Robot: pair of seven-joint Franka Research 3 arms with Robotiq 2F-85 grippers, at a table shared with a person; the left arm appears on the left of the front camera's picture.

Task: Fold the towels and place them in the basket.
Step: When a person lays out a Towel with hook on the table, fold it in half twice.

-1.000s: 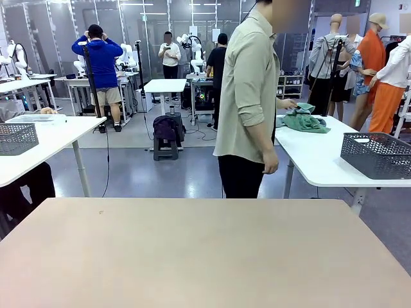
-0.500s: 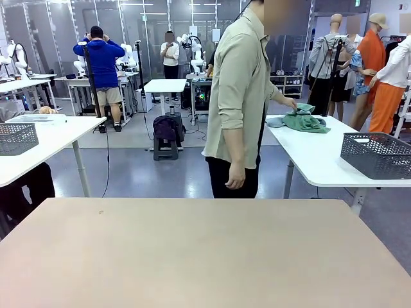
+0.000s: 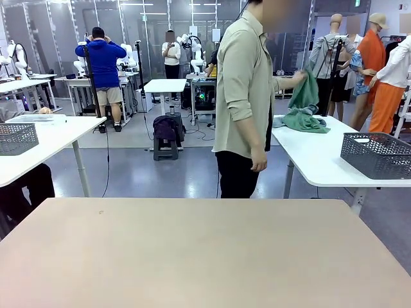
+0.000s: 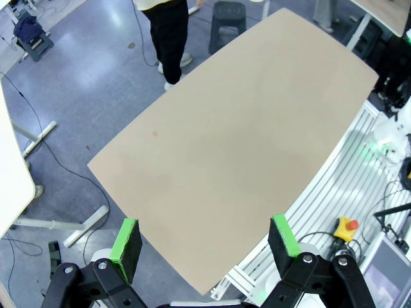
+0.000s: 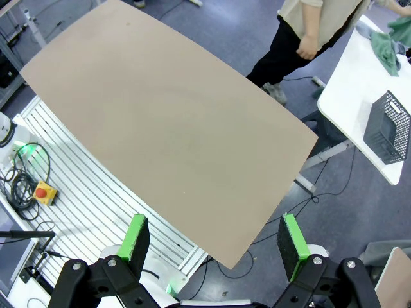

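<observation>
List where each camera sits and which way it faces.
Front view: fixed on the robot's side, facing across the beige table at the person holding up a sea-green towel.
Left wrist view: high up, looking down at the table past the open left gripper.
Right wrist view: likewise, past the open right gripper; basket at right.
Shared: table and person.

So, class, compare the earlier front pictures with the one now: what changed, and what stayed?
The person's hand, earlier resting on the green pile, has taken hold of a green towel and lifted it above the white side table. The rest of the pile, the basket and the wooden table stayed put.
</observation>
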